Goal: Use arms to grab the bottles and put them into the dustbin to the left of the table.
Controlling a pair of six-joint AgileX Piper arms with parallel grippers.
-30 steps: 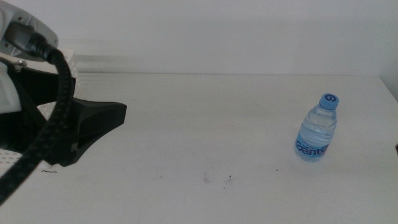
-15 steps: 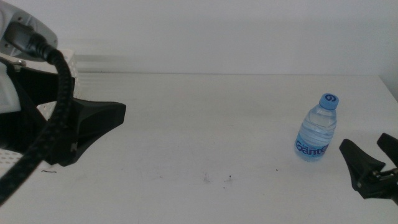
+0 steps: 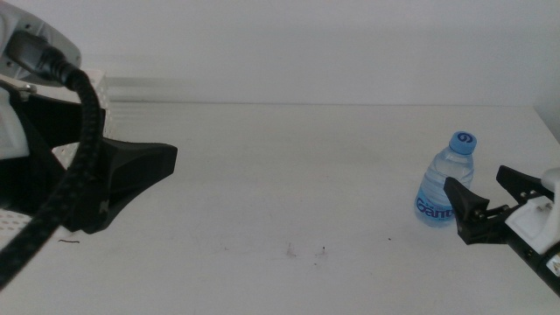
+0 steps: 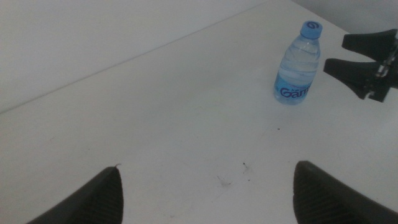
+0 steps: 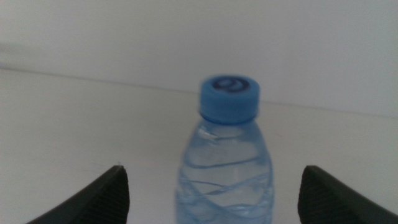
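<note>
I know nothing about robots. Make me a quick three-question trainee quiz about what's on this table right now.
1. True or false: the water bottle stands upright with its blue cap on.
2. Which claw is close to the bottle?
A. the left claw
B. the right claw
3. Fill in: the right claw's jaws are ____ beside the bottle, not closed on it.

Key
1. True.
2. B. The right claw sits next to the bottle at the table's right side; the left claw is at the far left.
3. open.
</note>
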